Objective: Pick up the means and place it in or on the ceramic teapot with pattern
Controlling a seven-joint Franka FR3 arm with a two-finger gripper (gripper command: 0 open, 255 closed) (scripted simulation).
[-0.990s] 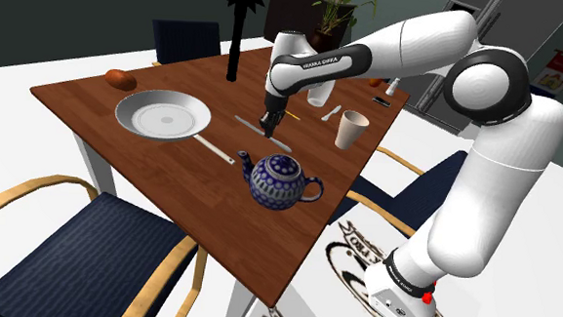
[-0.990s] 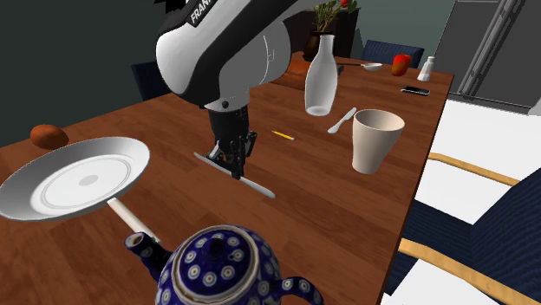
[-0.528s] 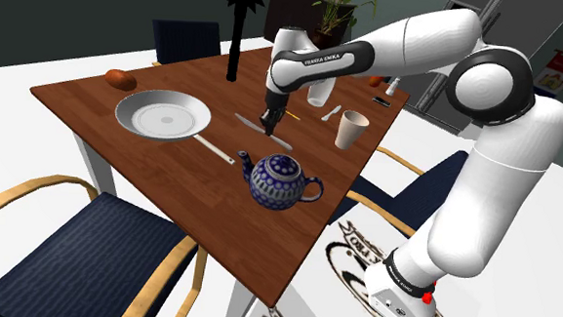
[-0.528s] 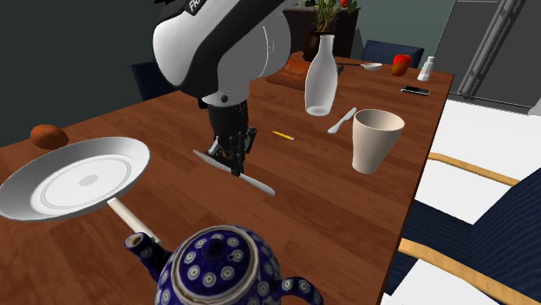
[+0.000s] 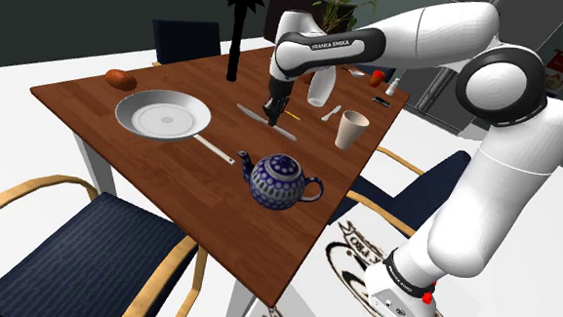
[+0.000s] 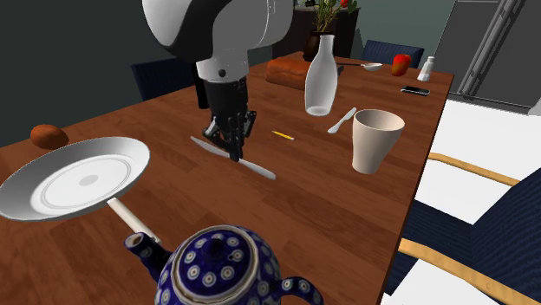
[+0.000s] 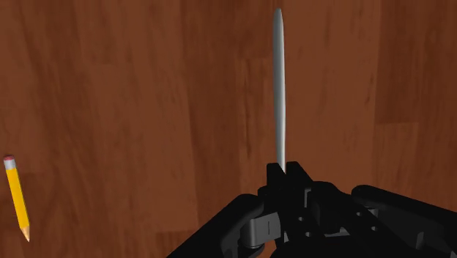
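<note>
A slim grey knife (image 5: 283, 131) hangs level a little above the brown wooden table (image 5: 97, 96), and my black gripper (image 5: 270, 113) is shut on its middle. In the second exterior view the gripper (image 6: 234, 149) clasps the knife (image 6: 257, 167), whose ends stick out on both sides. Seen from the wrist, the blade (image 7: 278, 88) runs straight out from between my gripper (image 7: 285, 172). The blue teapot with a white dot pattern (image 5: 279, 179) stands upright near the table's front edge, lid on, apart from the gripper. It also sits low in the second exterior view (image 6: 221, 269).
A white long-handled pan (image 5: 162, 115) lies to the teapot's left in the shoulder view. A beige cup (image 5: 350, 129), a clear bottle (image 5: 321, 87), a spoon (image 5: 330, 113) and a yellow pencil (image 6: 283, 135) lie to the right of the gripper. Blue chairs (image 5: 100, 237) stand around the table.
The gripper has risen with the knife clasped in it, lifting the knife off the tabletop. The teapot and other things have not moved.
</note>
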